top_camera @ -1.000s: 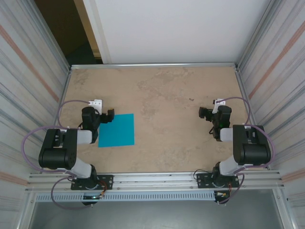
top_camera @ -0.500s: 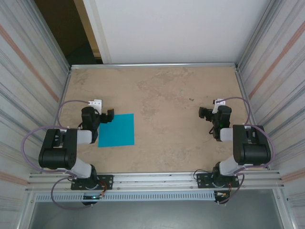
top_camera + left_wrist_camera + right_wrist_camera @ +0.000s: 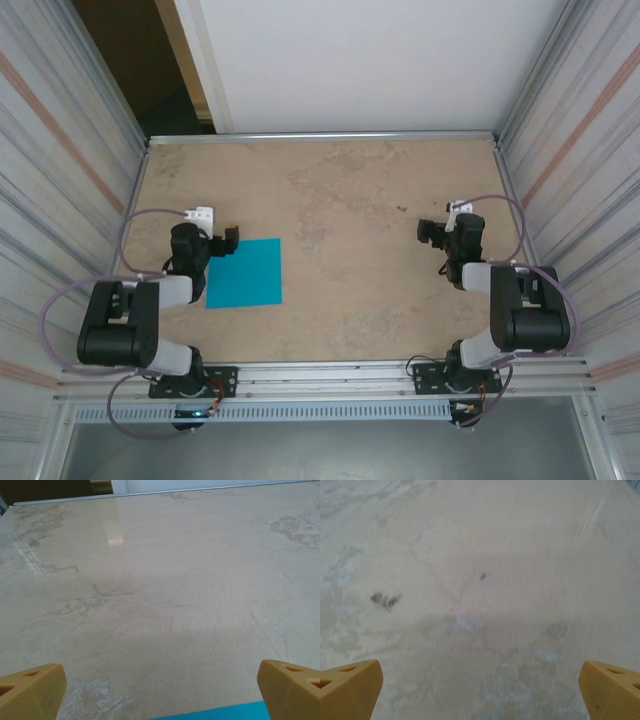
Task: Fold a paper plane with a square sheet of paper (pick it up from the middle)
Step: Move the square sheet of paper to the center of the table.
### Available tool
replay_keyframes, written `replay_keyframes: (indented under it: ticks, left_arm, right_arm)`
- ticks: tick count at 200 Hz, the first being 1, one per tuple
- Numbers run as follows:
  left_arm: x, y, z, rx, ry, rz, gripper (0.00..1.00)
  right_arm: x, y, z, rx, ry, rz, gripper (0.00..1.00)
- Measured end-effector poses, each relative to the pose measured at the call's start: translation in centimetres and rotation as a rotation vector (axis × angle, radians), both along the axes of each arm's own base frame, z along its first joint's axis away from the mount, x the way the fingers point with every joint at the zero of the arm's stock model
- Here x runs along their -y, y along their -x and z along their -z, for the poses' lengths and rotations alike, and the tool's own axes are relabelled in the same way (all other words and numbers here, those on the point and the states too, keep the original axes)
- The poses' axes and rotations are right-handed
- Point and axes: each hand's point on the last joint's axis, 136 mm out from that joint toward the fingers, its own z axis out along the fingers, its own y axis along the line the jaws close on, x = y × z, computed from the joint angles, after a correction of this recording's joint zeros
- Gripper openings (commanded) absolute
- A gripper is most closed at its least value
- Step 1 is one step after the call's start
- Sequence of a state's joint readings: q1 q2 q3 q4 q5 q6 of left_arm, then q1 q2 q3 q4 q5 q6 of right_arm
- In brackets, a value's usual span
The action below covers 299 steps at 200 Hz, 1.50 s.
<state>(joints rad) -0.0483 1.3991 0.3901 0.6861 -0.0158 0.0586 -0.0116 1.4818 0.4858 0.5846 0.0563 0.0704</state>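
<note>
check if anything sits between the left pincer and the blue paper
Nothing visible does. The left pincer hangs open at the far left corner of the square sheet of paper, with one finger over the sheet's far edge. The sheet lies flat on the table, and nothing rests on it.

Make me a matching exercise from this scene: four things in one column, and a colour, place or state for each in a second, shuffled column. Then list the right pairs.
1. square sheet of paper
2. left hand
3. right hand
4. table

A. open, on the right side, well away from the sheet
B. cyan-blue, lying flat
C. beige, mottled
D. open, at the sheet's far left corner

Pairs: 1-B, 2-D, 3-A, 4-C
</note>
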Motion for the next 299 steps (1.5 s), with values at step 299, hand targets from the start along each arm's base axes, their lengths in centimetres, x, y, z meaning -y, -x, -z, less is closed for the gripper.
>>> replay_keyframes:
  ticks: [299]
  left_arm:
    - [9.6, 10.1, 7.0, -0.813, 0.667, -0.282, 0.78]
  right_arm:
    - [-20.2, -0.7, -3.3, -0.393, -0.587, -0.232, 0.99]
